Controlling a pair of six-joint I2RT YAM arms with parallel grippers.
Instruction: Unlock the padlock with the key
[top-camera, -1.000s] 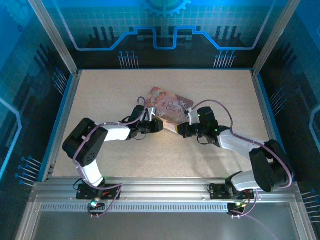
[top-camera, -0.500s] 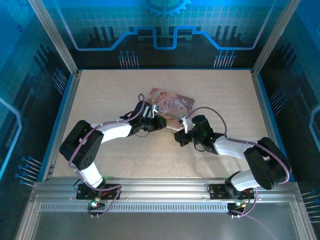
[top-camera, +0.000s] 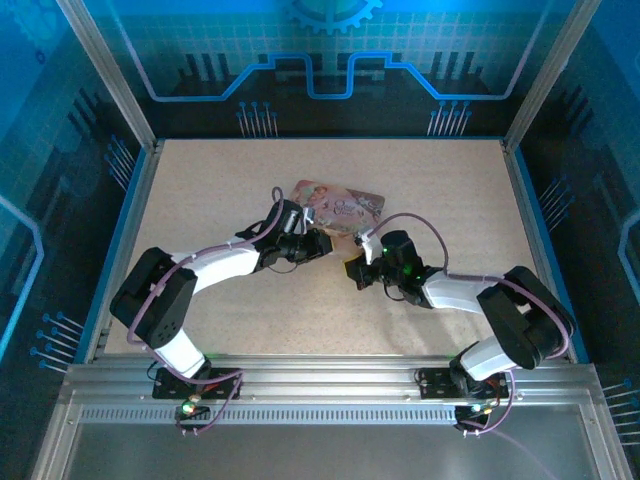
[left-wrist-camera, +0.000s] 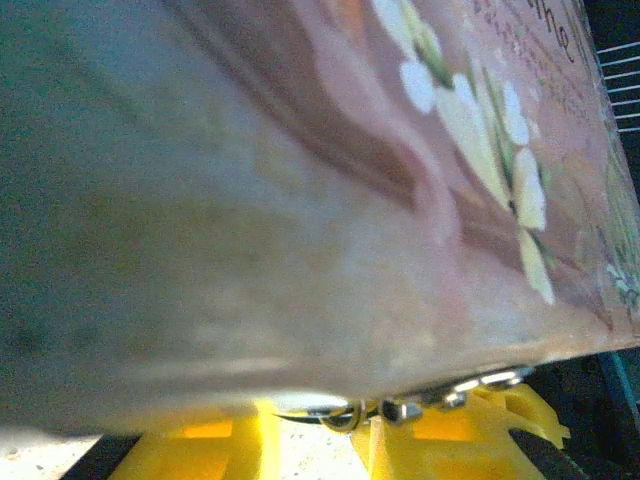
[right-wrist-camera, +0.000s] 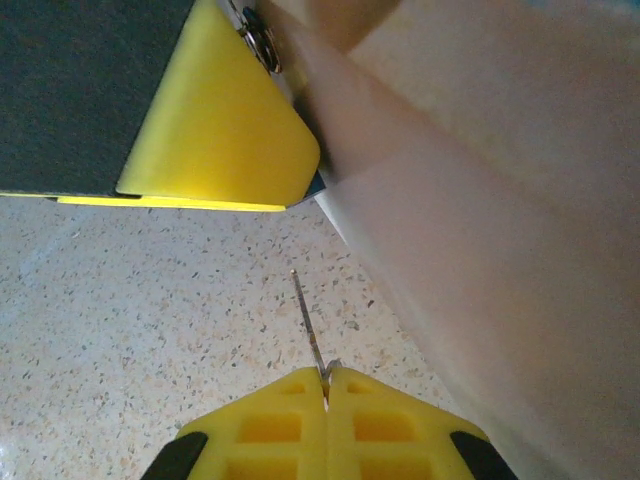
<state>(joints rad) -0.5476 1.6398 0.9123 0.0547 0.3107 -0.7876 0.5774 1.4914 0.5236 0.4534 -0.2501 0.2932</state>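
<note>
My left gripper (top-camera: 321, 243) is at the near left edge of the pink picture tin (top-camera: 345, 205). In the left wrist view the tin (left-wrist-camera: 300, 200) looms over the yellow fingers (left-wrist-camera: 460, 440). The padlock's small metal loop (left-wrist-camera: 345, 412) sits between them; its body is mostly hidden. In the right wrist view a bluish bit of the padlock (right-wrist-camera: 316, 184) peeks out at the tip of the left finger (right-wrist-camera: 225, 130). My right gripper (top-camera: 356, 272) (right-wrist-camera: 327, 385) is shut on the key (right-wrist-camera: 306, 318). The thin sliver sticks forward over the table, a little short of the padlock.
The tin's pale side (right-wrist-camera: 500, 220) rises close on the right of the key. Speckled tabletop (top-camera: 440, 180) lies around the tin. Metal frame posts (top-camera: 108, 90) and blue walls enclose the table.
My right gripper has drawn back toward the near edge and a little left, with the key. The tin's near corner has pulled back toward the left gripper, which has risen.
</note>
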